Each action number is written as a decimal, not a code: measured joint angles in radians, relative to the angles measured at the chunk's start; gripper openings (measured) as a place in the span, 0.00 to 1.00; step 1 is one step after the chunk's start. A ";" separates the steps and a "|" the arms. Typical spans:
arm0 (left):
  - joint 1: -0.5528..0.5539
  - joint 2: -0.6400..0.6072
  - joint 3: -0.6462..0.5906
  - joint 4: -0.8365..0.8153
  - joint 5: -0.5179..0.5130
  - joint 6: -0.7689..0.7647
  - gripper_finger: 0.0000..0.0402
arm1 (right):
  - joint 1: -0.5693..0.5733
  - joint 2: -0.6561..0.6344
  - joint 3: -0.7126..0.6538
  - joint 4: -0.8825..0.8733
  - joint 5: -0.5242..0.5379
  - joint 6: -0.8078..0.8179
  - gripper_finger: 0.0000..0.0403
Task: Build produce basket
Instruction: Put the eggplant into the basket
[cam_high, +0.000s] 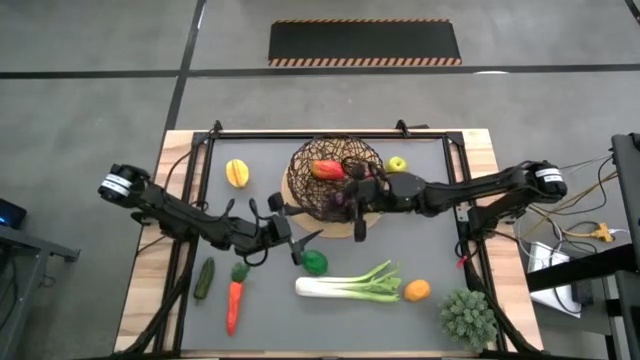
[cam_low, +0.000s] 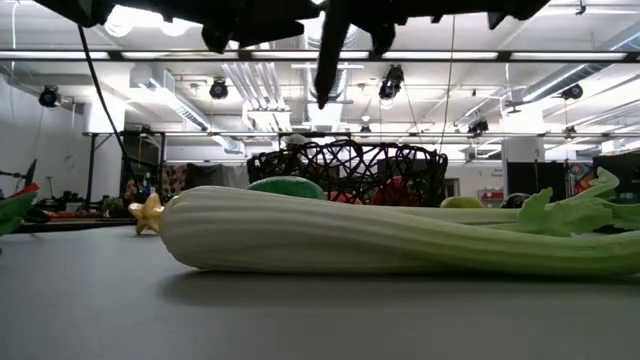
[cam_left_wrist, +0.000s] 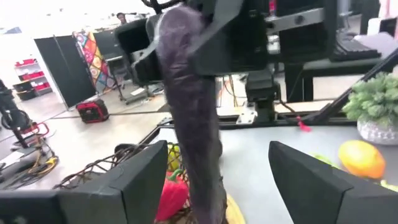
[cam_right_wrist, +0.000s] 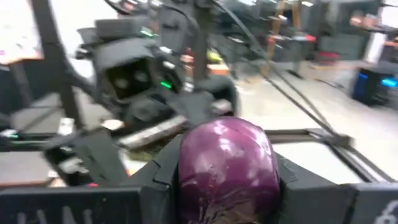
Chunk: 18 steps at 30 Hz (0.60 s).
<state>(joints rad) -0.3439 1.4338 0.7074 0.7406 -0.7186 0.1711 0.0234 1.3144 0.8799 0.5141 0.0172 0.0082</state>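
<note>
The dark woven basket (cam_high: 335, 178) stands on its pale disc at the table's far middle, with a red pepper (cam_high: 327, 169) inside. My right gripper (cam_high: 356, 196) reaches in level from the right, shut on the dark purple eggplant (cam_left_wrist: 189, 112) at the basket's near rim. My left gripper (cam_high: 300, 240) is open; its fingers (cam_left_wrist: 140, 180) stop short of the eggplant. Star fruit (cam_high: 237, 173), green apple (cam_high: 397, 164), cucumber (cam_high: 205, 278), carrot (cam_high: 234, 300), green pepper (cam_high: 314, 262), leek (cam_high: 350, 285) and orange (cam_high: 417, 290) lie on the grey mat. My right gripper pinches the eggplant's upper part (cam_right_wrist: 227, 158) between its two fingers (cam_right_wrist: 292, 183). The fingers come level from the table's right side and lie across the eggplant. It hangs nearly upright below them, its lower end (cam_left_wrist: 205, 199) over the basket's near rim.
A spiky green plant (cam_high: 468, 318) sits at the near right corner. A black metal frame (cam_high: 330, 133) runs along the mat's far edge and sides. In the low view the leek (cam_low: 400, 240) fills the foreground, with the basket (cam_low: 350, 170) behind it.
</note>
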 joint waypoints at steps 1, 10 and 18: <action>0.000 -0.012 0.000 -0.026 -0.007 0.000 0.65 | -0.003 -0.014 0.000 -0.025 0.036 0.000 0.28; 0.000 -0.061 -0.003 -0.078 -0.050 0.001 0.65 | -0.070 -0.050 0.001 -0.157 0.391 -0.001 0.28; 0.000 -0.062 -0.009 -0.078 -0.050 0.000 0.65 | -0.246 0.041 -0.001 -0.203 0.482 0.124 0.28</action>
<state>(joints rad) -0.3439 1.3716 0.6987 0.6623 -0.7688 0.1714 -0.2228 1.3549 0.8791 0.3110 0.4988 0.1323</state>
